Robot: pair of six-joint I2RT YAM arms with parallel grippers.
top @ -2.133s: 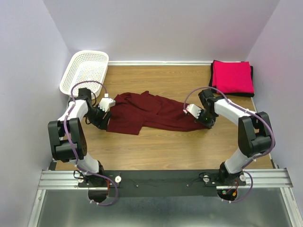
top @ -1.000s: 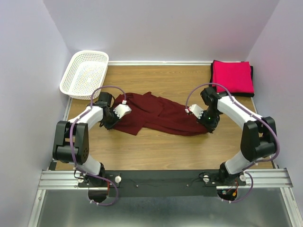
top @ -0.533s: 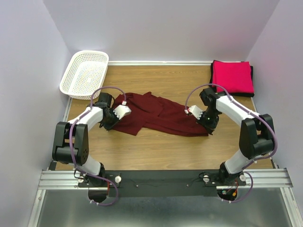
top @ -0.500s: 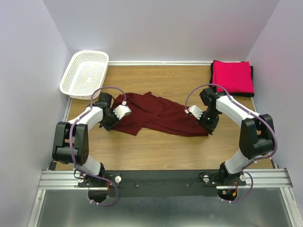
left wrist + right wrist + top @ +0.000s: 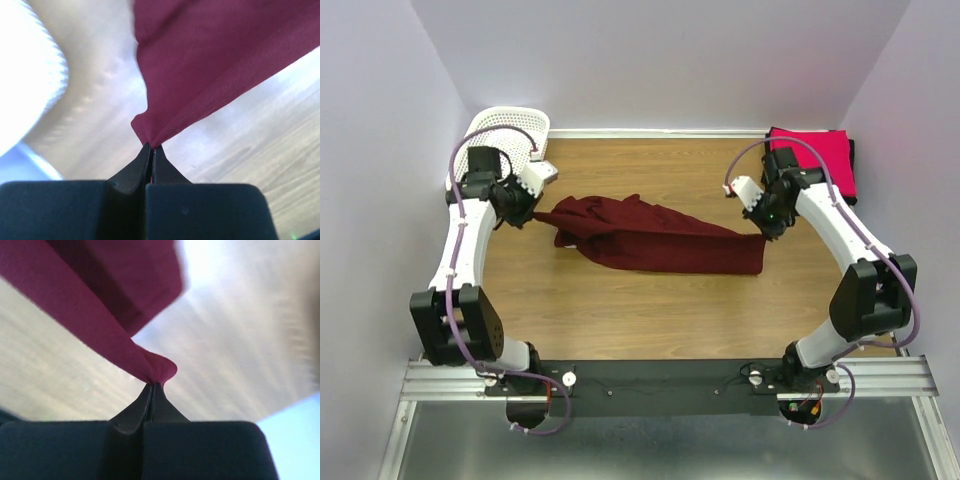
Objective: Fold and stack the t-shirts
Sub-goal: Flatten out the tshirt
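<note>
While left pincer [image 5: 151, 146] and right pincer [image 5: 152, 385] clamp the maroon t-shirt [image 5: 660, 240], an arm [image 5: 825, 212] part-hides the pink t-shirt [image 5: 830, 160].

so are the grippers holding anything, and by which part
Both hold the maroon t-shirt: the left gripper pinches a corner at its left end, the right gripper a bunched bit of edge at its right end.

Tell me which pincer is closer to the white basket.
Left. The left pincer sits just beside the basket; the right pincer is far off, near the pink shirt.
</note>
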